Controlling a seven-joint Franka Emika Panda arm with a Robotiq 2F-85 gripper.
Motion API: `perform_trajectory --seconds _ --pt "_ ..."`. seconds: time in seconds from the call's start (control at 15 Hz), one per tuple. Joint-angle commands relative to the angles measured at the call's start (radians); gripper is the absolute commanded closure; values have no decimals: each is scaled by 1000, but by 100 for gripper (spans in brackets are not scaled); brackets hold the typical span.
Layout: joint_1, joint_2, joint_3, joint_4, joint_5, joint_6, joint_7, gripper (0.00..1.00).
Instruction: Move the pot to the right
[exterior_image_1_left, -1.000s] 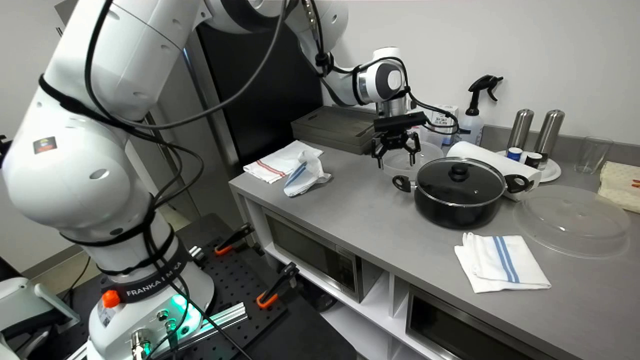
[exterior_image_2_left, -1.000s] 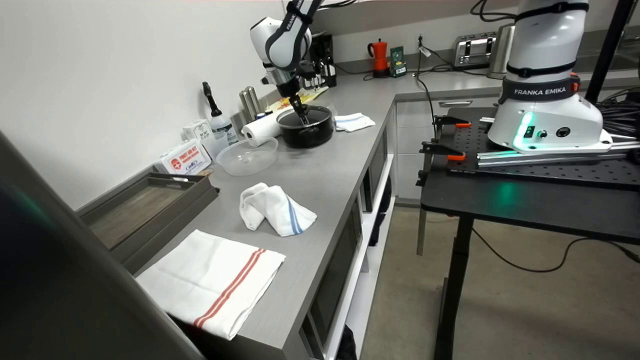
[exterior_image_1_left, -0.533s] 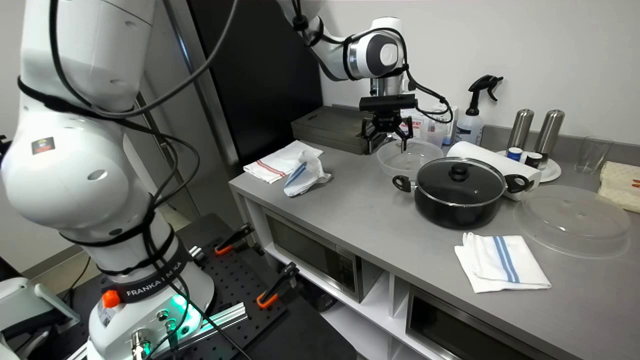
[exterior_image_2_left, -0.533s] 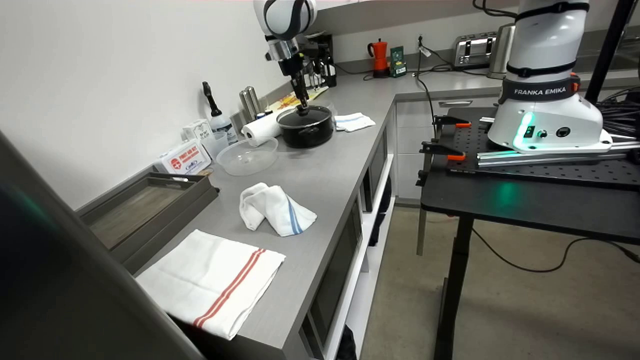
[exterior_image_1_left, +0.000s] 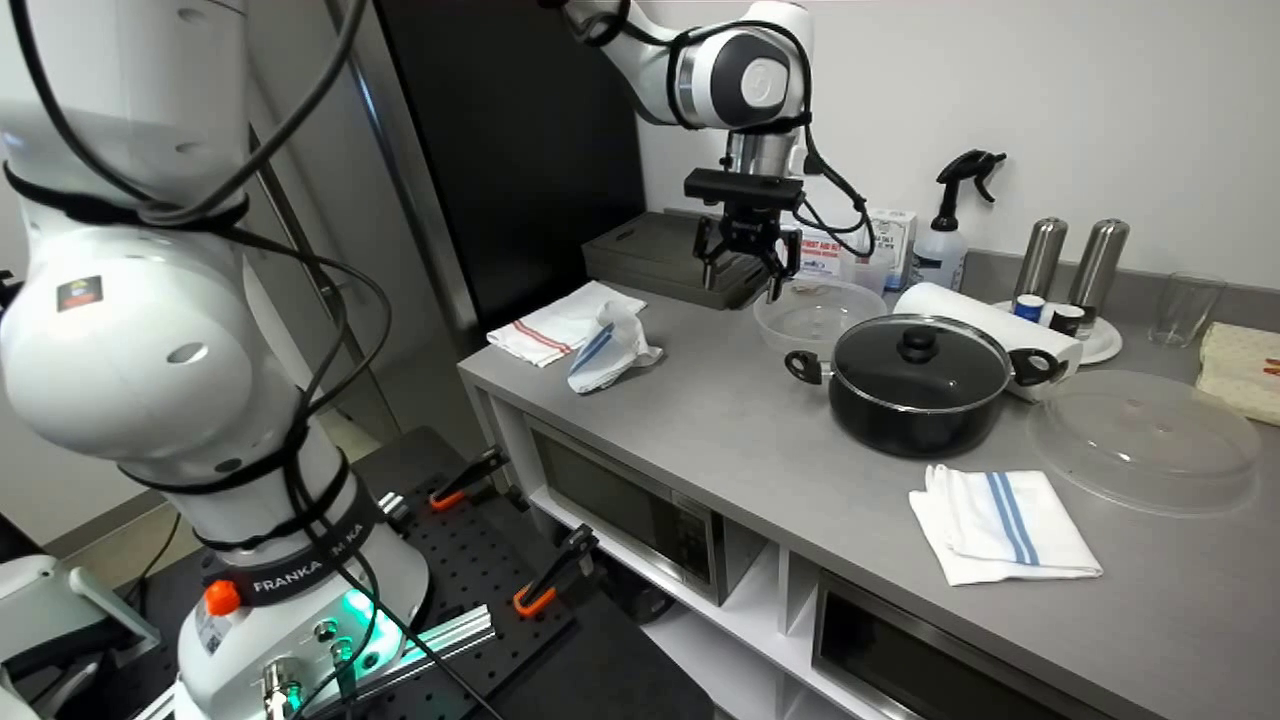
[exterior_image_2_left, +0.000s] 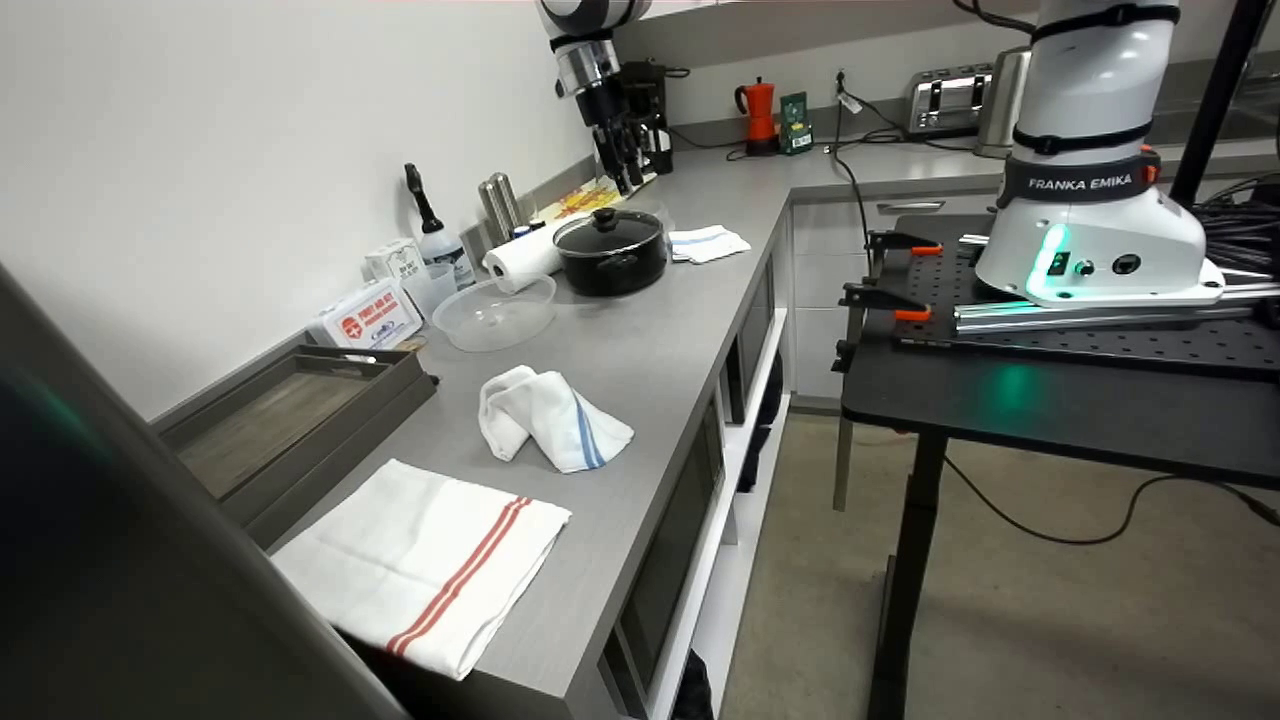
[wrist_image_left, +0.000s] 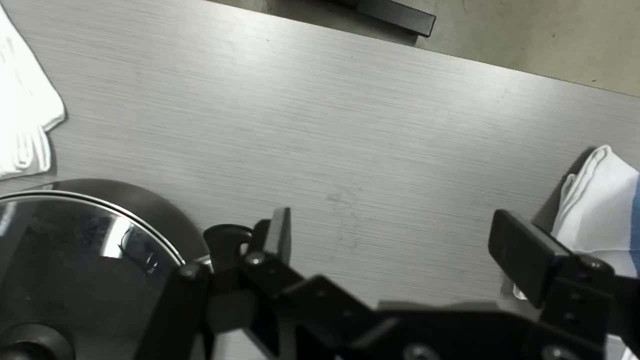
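In an exterior view, the pot (exterior_image_1_left: 915, 400) stands on the counter (exterior_image_1_left: 690, 430), a clear cover (exterior_image_1_left: 1145, 440) just beside it; a push that way might shove the cover. In an exterior view, a roll (exterior_image_2_left: 528, 256) just beside the pot could snag it. In the wrist view, the gripper (wrist_image_left: 390, 225) has its jaws wide, empty, one hiding part of the handle (wrist_image_left: 218, 240), which it could strike if lowered so.

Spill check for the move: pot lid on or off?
On: in both exterior views the glass lid covers the pot, rim against rim where visible, knob up.
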Motion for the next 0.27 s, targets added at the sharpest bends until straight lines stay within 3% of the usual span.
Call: perform_trajectory --seconds 0.0,0.2 --pt "3 4 -3 3 1 -1 -1 0" --pt "4 11 -2 5 1 -1 -1 0"
